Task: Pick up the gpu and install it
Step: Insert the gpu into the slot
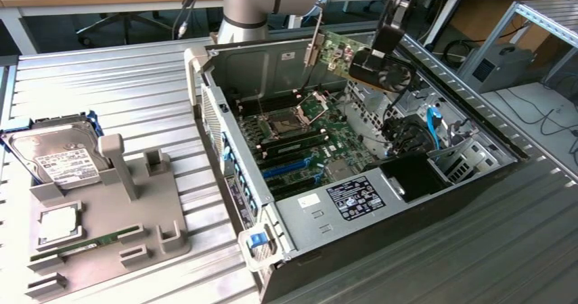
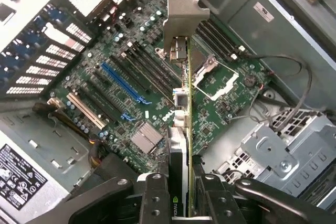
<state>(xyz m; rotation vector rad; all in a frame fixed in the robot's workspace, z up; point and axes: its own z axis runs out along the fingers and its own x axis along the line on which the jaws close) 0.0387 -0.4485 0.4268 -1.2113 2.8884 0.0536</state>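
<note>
Hanging above the open grey metal computer case (image 1: 248, 70), the thin green circuit-board gpu (image 1: 348, 52) is up on edge, and the black pincer (image 2: 184, 195) is clamped tight on both its faces! Its long silver metal bracket (image 2: 184, 17) leads, with the green motherboard (image 2: 220, 108) below, the card clear of the slots. On the exterior view's left, a boxy silver hard drive (image 1: 59, 156) rests in a grey holder (image 1: 108, 229) on the ribbed metal desk (image 1: 118, 80).
</note>
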